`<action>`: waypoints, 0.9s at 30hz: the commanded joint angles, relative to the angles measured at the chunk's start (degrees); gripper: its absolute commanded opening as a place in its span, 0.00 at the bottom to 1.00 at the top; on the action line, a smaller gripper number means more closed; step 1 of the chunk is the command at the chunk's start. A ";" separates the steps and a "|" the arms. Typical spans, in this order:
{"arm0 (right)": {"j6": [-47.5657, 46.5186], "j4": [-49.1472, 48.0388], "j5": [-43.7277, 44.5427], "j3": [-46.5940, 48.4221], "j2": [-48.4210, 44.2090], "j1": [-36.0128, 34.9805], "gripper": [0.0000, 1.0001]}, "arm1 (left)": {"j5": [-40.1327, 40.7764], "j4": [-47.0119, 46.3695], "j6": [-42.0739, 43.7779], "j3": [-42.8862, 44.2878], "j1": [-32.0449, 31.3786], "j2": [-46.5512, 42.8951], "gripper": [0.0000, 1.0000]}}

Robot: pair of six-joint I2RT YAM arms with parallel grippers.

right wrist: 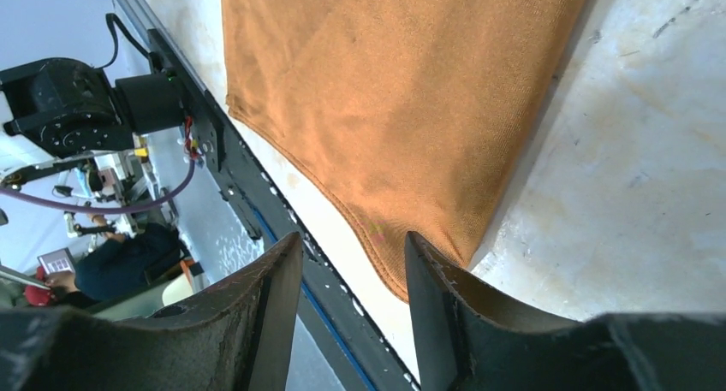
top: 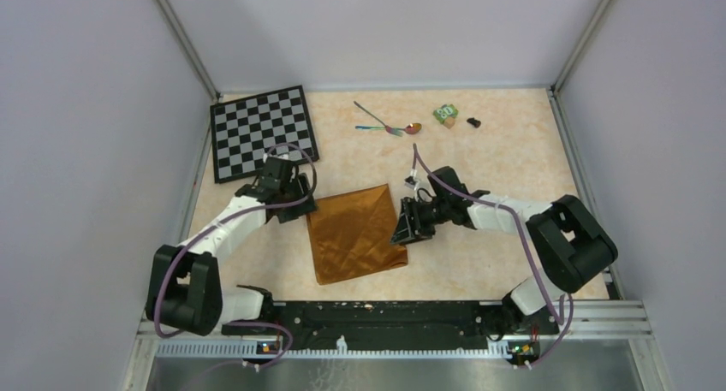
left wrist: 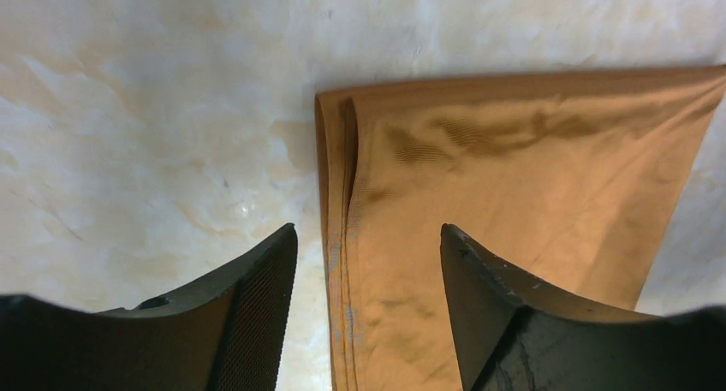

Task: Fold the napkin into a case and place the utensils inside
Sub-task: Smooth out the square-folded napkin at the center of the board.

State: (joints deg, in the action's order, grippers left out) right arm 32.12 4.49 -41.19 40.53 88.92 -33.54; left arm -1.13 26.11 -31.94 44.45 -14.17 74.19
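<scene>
Only overhead shows utensils [top: 387,126] beyond folded napkin [top: 355,233].

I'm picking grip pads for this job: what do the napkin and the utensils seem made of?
The napkin looks like satin-like woven cloth, orange-brown with a soft sheen; fine weave and layered folded edges show in the left wrist view. The utensils look like thin polished metal with a rainbow tint, though they are small here.
</scene>
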 commanded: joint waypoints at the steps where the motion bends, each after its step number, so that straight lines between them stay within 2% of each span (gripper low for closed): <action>1: 0.17 -2.10 -1.67 -1.65 -0.75 0.49 0.47 | -4.14 -0.02 -3.64 -4.97 -1.72 -0.67 0.67; 6: 1.01 -3.50 -2.35 -3.07 2.19 0.52 0.44 | -3.71 -2.30 -7.34 -8.81 -6.08 0.20 0.69; 11: -2.50 4.46 3.90 -0.24 5.08 0.99 0.43 | -4.49 -5.66 -12.44 -11.63 -13.36 2.02 0.71; 17: -12.09 19.69 25.80 8.03 7.83 6.33 0.43 | -7.19 -11.08 -21.73 -15.15 -25.10 1.66 0.74; 20: -16.44 25.38 41.51 15.09 8.60 8.53 0.44 | -7.79 -14.25 -27.36 -14.62 -33.39 2.76 0.75; 22: -16.30 26.51 45.59 18.65 8.26 9.51 0.44 | -8.21 -16.01 -29.37 -12.50 -38.45 4.25 0.78; 24: -16.04 27.90 46.20 22.03 7.19 9.46 0.45 | -8.52 -15.71 -29.14 -8.70 -42.08 6.08 0.81; 27: -15.59 27.15 39.54 21.01 3.11 9.83 0.51 | -8.56 -12.39 -25.93 -5.21 -43.41 5.49 0.88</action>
State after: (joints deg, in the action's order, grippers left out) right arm 18.94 28.18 -4.25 60.34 96.40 -23.70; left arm -9.78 9.96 -58.30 35.64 -56.03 79.35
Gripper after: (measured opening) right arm 0.463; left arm 0.845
